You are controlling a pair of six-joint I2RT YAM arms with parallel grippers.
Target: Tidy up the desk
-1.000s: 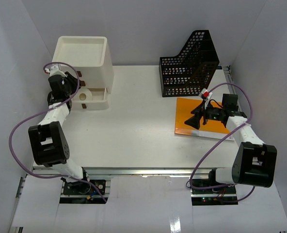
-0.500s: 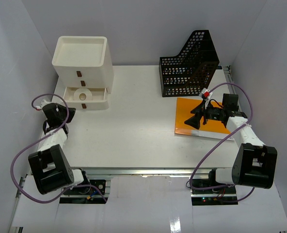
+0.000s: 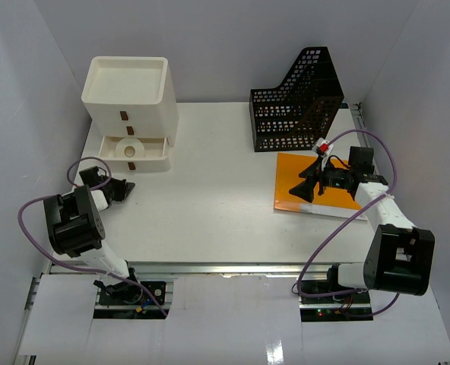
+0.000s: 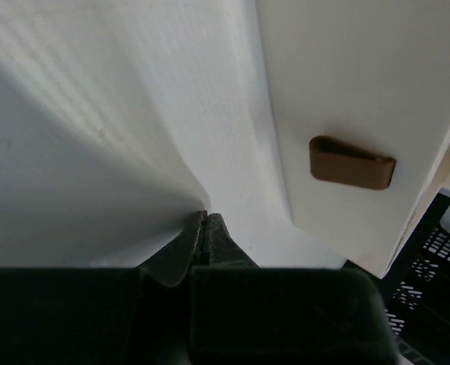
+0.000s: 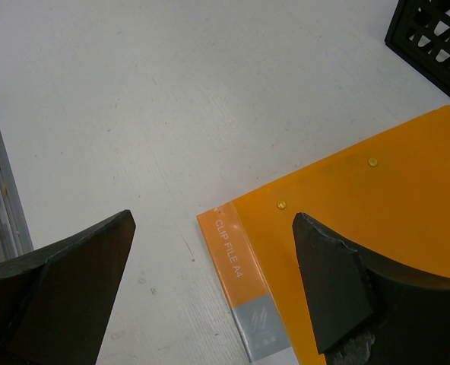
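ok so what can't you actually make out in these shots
- Upper two drawers of the white drawer box: closed, contents hidden, top view.
- Round white thing in the open bottom drawer: too small to identify, top view.
- Black mesh file holder: own walls mask its inside, top view.
- Orange clip file: cut off by the frame edge in the right wrist view, partly under the right gripper in the top view.
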